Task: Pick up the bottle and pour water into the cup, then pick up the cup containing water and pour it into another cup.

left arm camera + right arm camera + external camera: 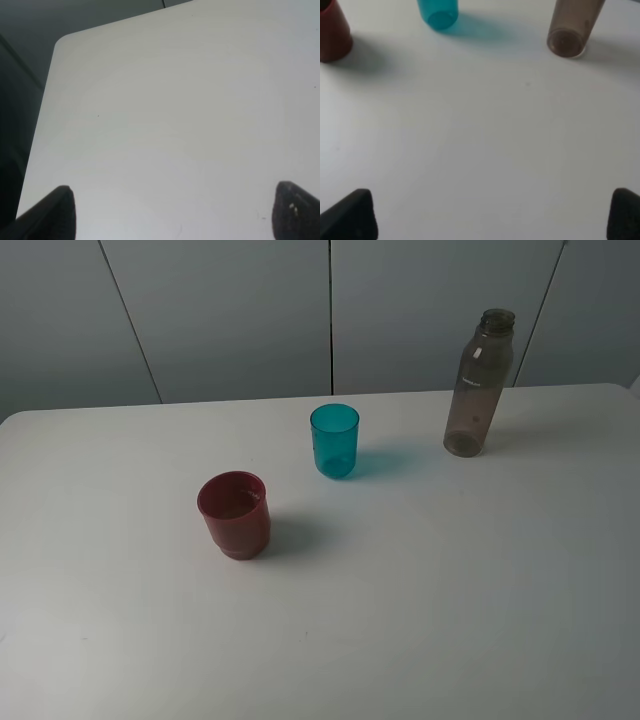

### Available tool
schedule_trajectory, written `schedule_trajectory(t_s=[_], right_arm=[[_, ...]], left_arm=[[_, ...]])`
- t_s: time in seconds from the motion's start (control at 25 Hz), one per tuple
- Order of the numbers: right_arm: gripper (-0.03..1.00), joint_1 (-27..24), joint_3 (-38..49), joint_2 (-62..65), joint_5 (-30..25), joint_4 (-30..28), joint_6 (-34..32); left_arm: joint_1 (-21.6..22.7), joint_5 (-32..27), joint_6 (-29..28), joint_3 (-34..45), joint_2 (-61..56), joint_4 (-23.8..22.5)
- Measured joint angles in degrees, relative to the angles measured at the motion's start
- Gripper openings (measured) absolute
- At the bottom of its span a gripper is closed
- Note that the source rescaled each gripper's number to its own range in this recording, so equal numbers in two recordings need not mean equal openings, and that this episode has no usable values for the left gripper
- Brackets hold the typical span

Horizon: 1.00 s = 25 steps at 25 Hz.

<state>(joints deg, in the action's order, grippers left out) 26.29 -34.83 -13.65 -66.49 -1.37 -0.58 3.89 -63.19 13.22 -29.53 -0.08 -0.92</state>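
White tabletop (pixel 420 620) fills most of the high view, backed by grey wall panels (pixel 230 315) beyond its far edge. Three containers are seen standing upright on it, all apart from one another. One bottle (pixel 479 385), tall, smoky grey-brown and capless, is placed near the far right corner. One teal cup (pixel 334 440) is set toward the far edge, about midway along it. One dark red cup (pixel 235 515), wider and squatter, is placed nearer the middle of the table, on the left side of the teal cup and closer to the near edge.

Neither arm is seen in the high view. In the left wrist view, the left gripper (pixel 175 212) is shown with its two dark fingertips (pixel 55 212) spread wide over bare tabletop by a rounded table corner; nothing is held. In the right wrist view, the right gripper (pixel 492 215) is likewise spread wide and empty, with all three containers seen well beyond it.
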Motion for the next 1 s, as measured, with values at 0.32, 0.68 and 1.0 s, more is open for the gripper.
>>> schedule_trajectory(t_s=[0.32, 0.68, 1.0], right_arm=[[1.0, 0.0, 0.91, 11.46, 0.47, 0.98, 0.12], [1.0, 0.0, 5.49, 13.55, 3.21, 2.15, -0.24], [1.0, -3.83, 5.49, 13.7, 3.64, 2.15, -0.24]], left_arm=[[0.0, 0.0, 0.0, 0.0, 0.0, 0.0], [0.0, 0.0, 0.0, 0.0, 0.0, 0.0], [0.0, 0.0, 0.0, 0.0, 0.0, 0.0]])
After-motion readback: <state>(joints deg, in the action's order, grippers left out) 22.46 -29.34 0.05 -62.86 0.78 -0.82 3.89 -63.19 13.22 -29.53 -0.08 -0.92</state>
